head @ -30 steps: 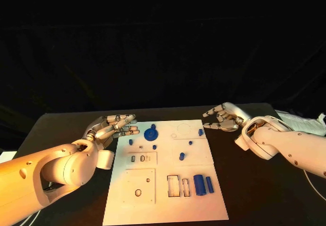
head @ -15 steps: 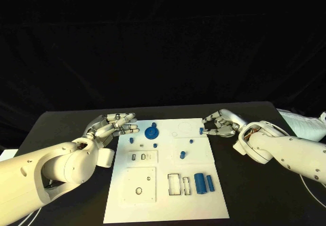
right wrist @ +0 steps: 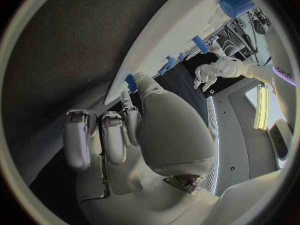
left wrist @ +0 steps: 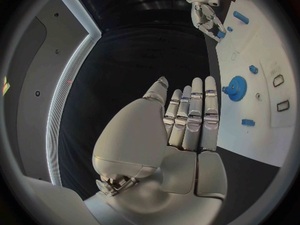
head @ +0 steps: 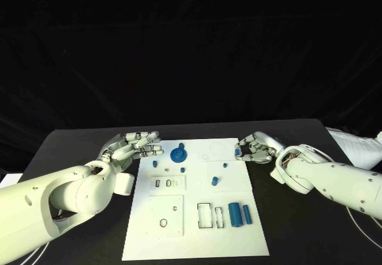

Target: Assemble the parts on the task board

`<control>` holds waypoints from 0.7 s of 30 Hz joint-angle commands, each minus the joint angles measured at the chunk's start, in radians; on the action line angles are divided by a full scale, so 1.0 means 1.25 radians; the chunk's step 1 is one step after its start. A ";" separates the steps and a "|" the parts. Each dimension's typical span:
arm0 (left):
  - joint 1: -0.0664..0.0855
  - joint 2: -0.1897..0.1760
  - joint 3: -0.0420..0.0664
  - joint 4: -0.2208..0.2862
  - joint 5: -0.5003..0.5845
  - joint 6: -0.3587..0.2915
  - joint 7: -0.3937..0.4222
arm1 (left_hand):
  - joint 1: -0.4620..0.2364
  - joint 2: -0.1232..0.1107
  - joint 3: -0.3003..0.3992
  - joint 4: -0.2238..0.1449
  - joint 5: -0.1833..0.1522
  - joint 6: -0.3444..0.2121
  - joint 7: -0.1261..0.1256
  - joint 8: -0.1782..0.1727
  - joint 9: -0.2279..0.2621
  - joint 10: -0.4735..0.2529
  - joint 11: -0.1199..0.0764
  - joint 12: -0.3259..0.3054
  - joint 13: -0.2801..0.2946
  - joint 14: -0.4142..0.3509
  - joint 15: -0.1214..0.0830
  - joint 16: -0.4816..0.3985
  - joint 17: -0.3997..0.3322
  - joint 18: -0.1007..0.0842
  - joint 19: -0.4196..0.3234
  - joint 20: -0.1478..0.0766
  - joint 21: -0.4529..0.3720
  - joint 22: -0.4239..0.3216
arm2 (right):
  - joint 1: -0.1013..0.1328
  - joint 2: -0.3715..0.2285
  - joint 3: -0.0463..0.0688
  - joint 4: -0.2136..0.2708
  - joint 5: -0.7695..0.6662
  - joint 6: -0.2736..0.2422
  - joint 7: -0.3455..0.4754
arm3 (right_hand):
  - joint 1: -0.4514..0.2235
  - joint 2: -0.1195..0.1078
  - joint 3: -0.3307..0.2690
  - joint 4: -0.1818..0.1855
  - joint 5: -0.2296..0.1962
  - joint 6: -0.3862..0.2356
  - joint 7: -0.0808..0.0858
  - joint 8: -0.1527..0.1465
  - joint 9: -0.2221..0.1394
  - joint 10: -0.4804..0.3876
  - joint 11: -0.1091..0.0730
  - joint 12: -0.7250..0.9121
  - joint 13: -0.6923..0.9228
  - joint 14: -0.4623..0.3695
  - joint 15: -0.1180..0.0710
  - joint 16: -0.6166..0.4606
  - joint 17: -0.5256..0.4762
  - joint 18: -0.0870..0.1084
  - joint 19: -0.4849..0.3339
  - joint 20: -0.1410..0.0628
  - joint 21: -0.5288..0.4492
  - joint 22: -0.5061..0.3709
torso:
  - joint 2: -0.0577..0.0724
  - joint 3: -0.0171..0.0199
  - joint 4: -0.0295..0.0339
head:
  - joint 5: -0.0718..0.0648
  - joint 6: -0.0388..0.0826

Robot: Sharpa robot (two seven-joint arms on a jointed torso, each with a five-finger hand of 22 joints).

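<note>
1. White and flat, the task board lies lengthwise in the middle of the black table, and we see small blue parts scattered over it.
2. We find a blue gear at the board's far end toward the left, with a small blue peg near the left edge beside it.
3. Near the board's middle we see two more little blue pieces, lying apart from each other.
4. Toward the near right a thick blue cylinder lies next to a thinner blue pin, both just beside two open rectangular slots.
5. Our left hand hovers at the board's far left edge, fingers straight and side by side, holding nothing.
6. Our right hand is at the far right edge, its fingertips curled against a small blue block there; we cannot tell whether it is truly pinched or merely touched.
7. We judge the assembly barely begun: the slots near the cylinder and the recesses on the left half look empty, and most parts lie loose.
8. What remains, as we read it, is seating nearly every piece, probably starting with the block at the right edge.
</note>
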State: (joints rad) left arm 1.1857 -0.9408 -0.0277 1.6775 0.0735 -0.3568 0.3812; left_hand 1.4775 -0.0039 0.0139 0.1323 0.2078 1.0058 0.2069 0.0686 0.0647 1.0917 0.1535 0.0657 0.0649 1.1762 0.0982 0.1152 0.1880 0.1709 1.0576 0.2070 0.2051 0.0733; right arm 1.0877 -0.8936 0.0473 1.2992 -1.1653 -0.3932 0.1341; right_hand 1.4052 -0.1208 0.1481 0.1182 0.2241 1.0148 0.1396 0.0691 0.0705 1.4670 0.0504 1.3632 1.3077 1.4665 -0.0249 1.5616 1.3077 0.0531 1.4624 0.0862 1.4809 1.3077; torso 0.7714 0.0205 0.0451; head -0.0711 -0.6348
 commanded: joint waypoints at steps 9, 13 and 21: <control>0.001 0.000 0.001 0.002 -0.003 0.014 0.005 | 0.009 -0.001 0.004 0.001 -0.003 -0.005 0.003 -0.005 -0.001 -0.005 0.002 -0.003 -0.001 0.002 0.003 -0.004 0.001 0.009 0.004 0.001 -0.003 -0.001 | -0.002 0.013 0.000 -0.010 -0.017 0.017 -0.015 | 0.006 0.032 0.023 -0.020 -0.040 0.048 -0.011 0.014 0.004 0.031 -0.009 0.015 0.131 0.083 -0.004 0.007 0.210 -0.011 0.016 -0.007 0.007 0.065 | 0.001 0.0006 0.0002 | 0.000 -0.002; 0.001 0.000 0.001 0.002 -0.003 0.014 0.004 | 0.009 -0.001 0.004 0.001 -0.003 -0.005 0.003 -0.005 -0.001 -0.005 0.002 -0.003 -0.001 0.002 0.003 -0.004 0.001 0.009 0.004 0.001 -0.003 -0.001 | -0.002 0.015 0.000 -0.012 -0.017 0.017 -0.014 | 0.007 0.042 0.034 -0.025 -0.050 0.068 -0.017 0.019 0.006 0.033 -0.014 0.021 0.134 0.083 -0.008 0.007 0.210 -0.012 0.018 -0.010 0.009 0.070 | 0.001 0.0005 0.0004 | 0.000 -0.002; 0.001 -0.001 0.001 0.002 -0.003 0.014 0.003 | 0.009 -0.001 0.004 0.001 -0.003 -0.005 0.003 -0.005 -0.001 -0.005 0.002 -0.003 -0.001 0.002 0.003 -0.004 0.001 0.009 0.004 0.001 -0.003 -0.001 | -0.002 0.019 0.000 -0.012 -0.017 0.018 -0.013 | 0.006 0.045 0.039 -0.030 -0.056 0.076 -0.020 0.020 0.006 0.036 -0.017 0.027 0.137 0.083 -0.011 0.007 0.210 -0.013 0.021 -0.013 0.012 0.076 | 0.001 0.0001 0.0011 | -0.001 -0.002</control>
State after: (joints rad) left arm 1.1857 -0.9423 -0.0277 1.6778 0.0735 -0.3568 0.3801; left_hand 1.4775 -0.0039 0.0139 0.1323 0.2078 1.0058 0.2069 0.0686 0.0648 1.0917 0.1535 0.0657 0.0649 1.1762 0.0982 0.1152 0.1878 0.1709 1.0576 0.2070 0.2051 0.0733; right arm 1.0870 -0.8715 0.0484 1.2844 -1.1741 -0.3885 0.1222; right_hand 1.4134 -0.0735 0.1909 0.0815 0.1579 1.1042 0.1140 0.0913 0.0771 1.4650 0.0375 1.3933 1.3092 1.4666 -0.0326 1.5647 1.3075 0.0532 1.4661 0.0749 1.4917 1.3075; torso 0.7723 0.0210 0.0456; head -0.0712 -0.6366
